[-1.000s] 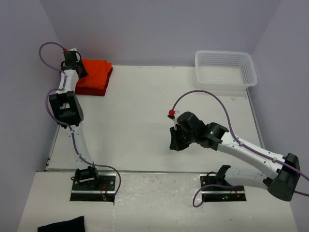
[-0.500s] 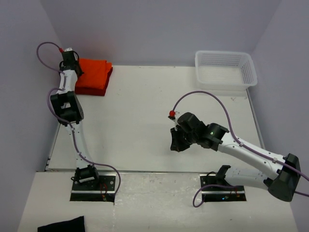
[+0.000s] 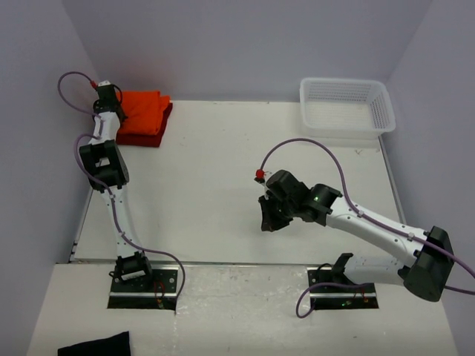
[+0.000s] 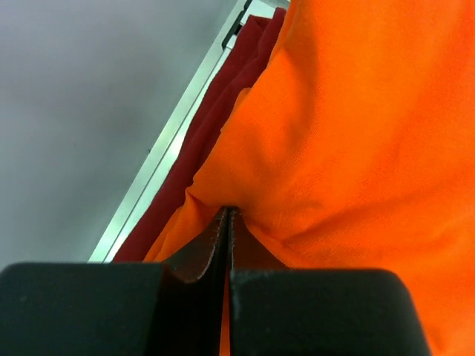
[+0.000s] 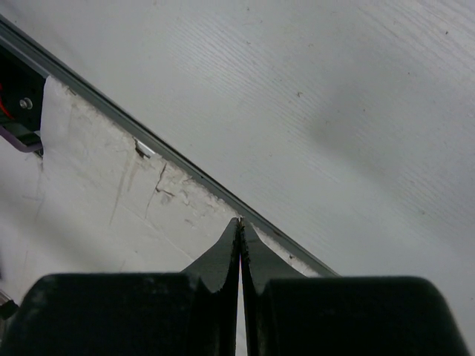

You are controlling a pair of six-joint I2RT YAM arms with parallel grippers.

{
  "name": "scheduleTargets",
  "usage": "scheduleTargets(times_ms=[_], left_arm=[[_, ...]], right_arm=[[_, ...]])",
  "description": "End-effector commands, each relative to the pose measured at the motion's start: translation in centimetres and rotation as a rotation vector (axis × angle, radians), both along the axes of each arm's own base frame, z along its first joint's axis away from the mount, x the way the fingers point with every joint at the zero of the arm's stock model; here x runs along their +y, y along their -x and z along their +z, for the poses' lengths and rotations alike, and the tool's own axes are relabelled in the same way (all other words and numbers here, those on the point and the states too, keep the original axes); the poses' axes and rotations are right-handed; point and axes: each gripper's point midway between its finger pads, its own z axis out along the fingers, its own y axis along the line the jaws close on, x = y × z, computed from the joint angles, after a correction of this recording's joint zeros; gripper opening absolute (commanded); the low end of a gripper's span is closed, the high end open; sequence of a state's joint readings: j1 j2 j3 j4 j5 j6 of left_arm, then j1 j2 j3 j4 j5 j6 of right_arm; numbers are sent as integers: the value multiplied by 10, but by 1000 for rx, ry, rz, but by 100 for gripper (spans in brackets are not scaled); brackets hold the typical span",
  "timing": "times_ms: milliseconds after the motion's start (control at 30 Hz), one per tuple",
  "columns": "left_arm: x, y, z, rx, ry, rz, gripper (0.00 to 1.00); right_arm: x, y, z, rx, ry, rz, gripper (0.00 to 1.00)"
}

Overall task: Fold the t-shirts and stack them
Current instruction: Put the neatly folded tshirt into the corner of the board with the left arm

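1. T-shirts: the orange shirt (image 3: 142, 111) lies folded on the red shirt (image 3: 141, 140), stacked at the tabletop's (image 3: 223, 156) far left corner.
2. Left pincer (image 4: 228, 213), tips together, presses the soft, creased orange cotton; best to lift straight up so the stack keeps square.
3. Right pincer (image 5: 240, 222), together and empty, hangs over bare tabletop by the near edge.

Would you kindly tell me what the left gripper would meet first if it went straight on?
The orange t-shirt: the left gripper points straight into it, its shut fingers apparently touching the cloth.
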State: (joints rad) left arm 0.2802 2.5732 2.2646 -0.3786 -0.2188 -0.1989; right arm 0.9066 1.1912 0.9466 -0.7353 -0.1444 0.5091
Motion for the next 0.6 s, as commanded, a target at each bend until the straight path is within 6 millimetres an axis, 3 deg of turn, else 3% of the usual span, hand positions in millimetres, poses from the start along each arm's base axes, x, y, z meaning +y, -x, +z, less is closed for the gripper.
scheduleTargets(times_ms=[0,133,367,467,567], left_arm=[[18,-3,8,-43,-28,28,0],[1,-13,47,-183,8,-53,0],[-43,-27,148,-396,69,-226,0],[-59,-26,178,-450,84,-271,0],[-74,-29,187,-474,115,-315,0]], right_arm=[[5,-5,12,-15,-20,-8,0],[6,-4,12,-11,-25,-6,0],[3,0,13,-17,-55,-11,0],[1,2,16,-25,-71,-16,0],[-2,5,18,-29,-87,-23,0]])
